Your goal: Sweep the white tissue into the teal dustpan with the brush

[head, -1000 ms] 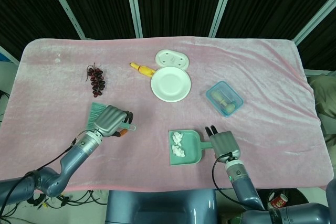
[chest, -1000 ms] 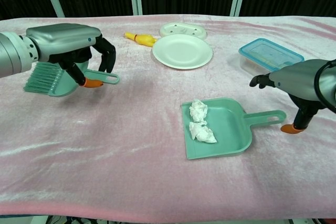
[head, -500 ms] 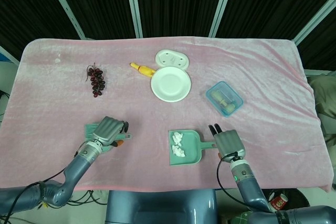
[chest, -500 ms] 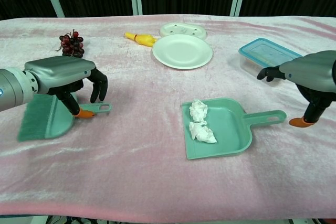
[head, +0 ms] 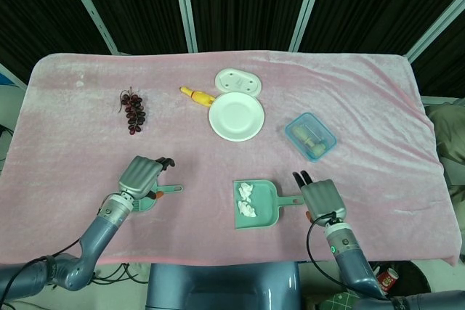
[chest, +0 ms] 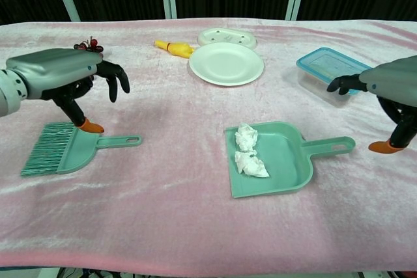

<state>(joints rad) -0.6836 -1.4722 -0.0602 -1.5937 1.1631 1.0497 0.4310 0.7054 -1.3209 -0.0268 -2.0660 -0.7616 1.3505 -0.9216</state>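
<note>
— Where is the tissue?

— I see the white tissue [chest: 249, 150] lying in two crumpled lumps inside the teal dustpan [chest: 290, 166], which sits flat on the pink cloth [chest: 182, 226] near the front edge, right of centre, handle pointing right.

— And the brush?

— The brush [chest: 65, 150] lies flat on the cloth near the front-left corner, bristles to the left, handle to the right. My left hand [chest: 62, 79] hangs just above it, fingers spread and released, holding nothing.

— Your right hand?

— The right hand [chest: 391, 92] hovers just beyond the dustpan's handle tip, apart from it, fingers loose and empty.

— Anything else on the cloth?

— Toward the back edge I see a white plate [head: 236, 116], a white oval dish [head: 237, 80] touching it behind, and a yellow toy [head: 197, 95] beside it. Grapes [head: 132, 110] lie on the left, and a clear blue-rimmed box [head: 310, 136] toward the right edge.
</note>
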